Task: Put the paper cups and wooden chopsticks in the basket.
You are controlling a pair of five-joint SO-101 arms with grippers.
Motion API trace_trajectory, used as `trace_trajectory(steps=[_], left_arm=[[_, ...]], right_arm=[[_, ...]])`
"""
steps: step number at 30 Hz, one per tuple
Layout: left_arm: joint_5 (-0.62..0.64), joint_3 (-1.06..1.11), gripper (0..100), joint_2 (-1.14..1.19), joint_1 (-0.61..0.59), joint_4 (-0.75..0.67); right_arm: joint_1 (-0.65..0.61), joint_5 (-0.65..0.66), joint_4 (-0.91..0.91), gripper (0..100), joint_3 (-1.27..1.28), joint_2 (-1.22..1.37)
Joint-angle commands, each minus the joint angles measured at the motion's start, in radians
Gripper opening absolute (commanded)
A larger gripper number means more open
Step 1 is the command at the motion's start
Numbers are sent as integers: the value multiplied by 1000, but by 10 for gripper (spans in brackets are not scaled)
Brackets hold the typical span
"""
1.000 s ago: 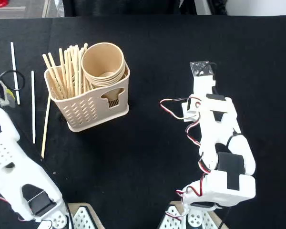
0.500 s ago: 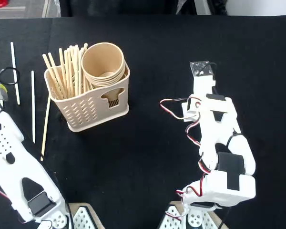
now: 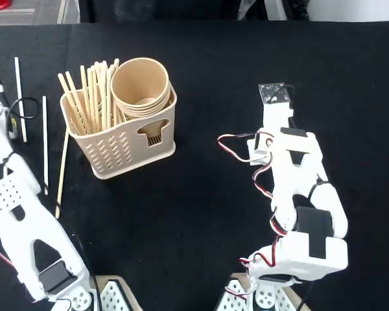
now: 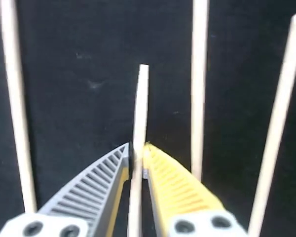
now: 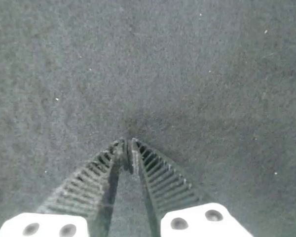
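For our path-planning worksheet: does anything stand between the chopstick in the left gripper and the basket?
Nothing upright. Loose chopsticks lie flat on the table between the left gripper, shut on its chopstick, and the basket; a lifted carry would likely clear them.

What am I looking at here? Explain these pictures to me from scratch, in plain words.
These are two small white robot arms, the left arm and the right arm, at a black table. One picture looks down from above. The other two come from cameras on each arm's wrist, looking out past its pincer, called a gripper. On the table stands a beige basket holding stacked paper cups and a bunch of wooden chopsticks. Some loose sticks lie on the table beside the basket. The left gripper is closed on one chopstick, with other sticks lying close by. The right gripper is closed, holds nothing and points at the bare table.
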Motion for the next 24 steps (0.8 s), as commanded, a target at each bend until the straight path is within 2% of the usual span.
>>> trace_trajectory(steps=[1,4,9,12,15,19,24], left_arm=[[6,-50,28,-2,-8,86],[9,-209,29,-2,-2,187],[77,-160,29,-129,-19,183],[124,-5,28,-259,-38,184],[170,265,29,-437,-54,184],[153,607,29,-723,-31,180],[153,808,29,-1105,12,176]], right_arm=[[8,9,-8,13,-4,-10],[8,9,-9,13,-5,-10],[8,9,-11,13,-5,-10],[8,9,-11,13,-5,-10],[8,9,-11,13,-5,-10],[8,9,-9,13,-5,-10],[8,9,-9,13,-5,-10]])
